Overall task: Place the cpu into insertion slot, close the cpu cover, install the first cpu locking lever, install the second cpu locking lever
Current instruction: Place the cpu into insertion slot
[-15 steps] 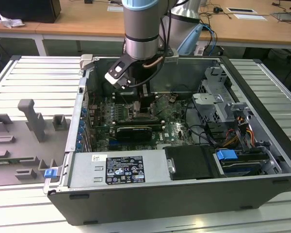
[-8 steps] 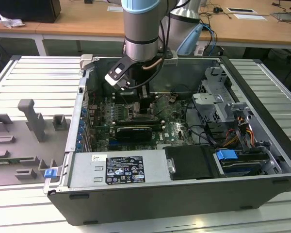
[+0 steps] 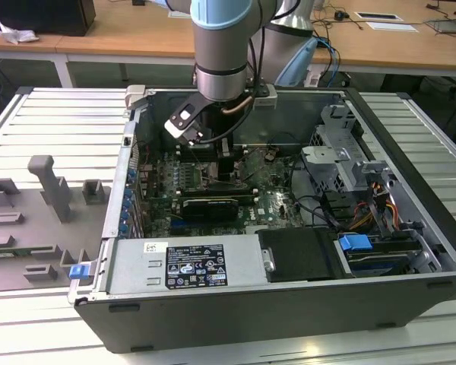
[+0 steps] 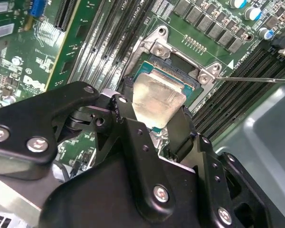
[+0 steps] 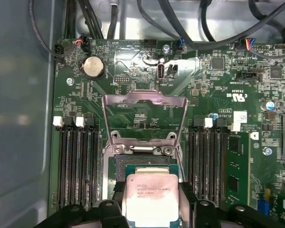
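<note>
My gripper [image 4: 154, 108] is shut on the cpu [image 4: 157, 97], a flat square chip with a silvery-beige top, one black finger [image 4: 125, 95] on each side. The chip is held just over the insertion slot [image 4: 183, 71], whose dark square shows past its far edge. In the first wrist view the cpu [image 5: 149, 199] sits between the gripper [image 5: 150, 205] fingers, with the insertion slot [image 5: 119, 167] beneath. The cpu cover [image 5: 145, 100] stands tilted open beyond the slot, its cut-out showing green board. In the exterior view the gripper [image 3: 226, 166] reaches down into the computer case.
Long memory slots [image 5: 76, 161] flank the socket on both sides. A thin metal lever rod [image 4: 256, 80] runs out from the socket's corner. A long black card [image 3: 209, 207], cables, a drive cage [image 3: 342, 160] and the case walls [image 3: 125, 175] crowd the board.
</note>
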Robot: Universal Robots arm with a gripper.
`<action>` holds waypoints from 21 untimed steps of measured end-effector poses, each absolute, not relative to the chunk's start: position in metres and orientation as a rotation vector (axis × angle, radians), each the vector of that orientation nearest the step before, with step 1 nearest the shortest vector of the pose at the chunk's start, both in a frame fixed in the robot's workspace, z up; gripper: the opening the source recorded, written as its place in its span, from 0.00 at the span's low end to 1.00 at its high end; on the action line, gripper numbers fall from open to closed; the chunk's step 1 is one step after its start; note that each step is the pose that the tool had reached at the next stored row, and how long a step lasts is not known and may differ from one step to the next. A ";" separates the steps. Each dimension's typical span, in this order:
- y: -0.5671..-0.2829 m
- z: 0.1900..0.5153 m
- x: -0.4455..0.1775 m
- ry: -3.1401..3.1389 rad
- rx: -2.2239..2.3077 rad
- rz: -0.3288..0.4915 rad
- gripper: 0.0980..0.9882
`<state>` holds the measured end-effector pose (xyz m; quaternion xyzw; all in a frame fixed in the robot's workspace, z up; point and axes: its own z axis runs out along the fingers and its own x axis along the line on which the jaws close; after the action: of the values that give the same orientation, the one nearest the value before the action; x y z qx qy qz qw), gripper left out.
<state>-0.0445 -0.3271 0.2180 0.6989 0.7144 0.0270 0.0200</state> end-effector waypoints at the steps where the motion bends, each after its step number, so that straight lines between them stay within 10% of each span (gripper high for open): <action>1: -0.327 0.217 -0.045 2.207 2.178 0.083 0.48; 21: -0.318 0.201 -0.044 2.188 2.196 0.083 0.48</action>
<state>-0.0442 -0.3182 0.2013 0.7080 0.7054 0.0266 0.0204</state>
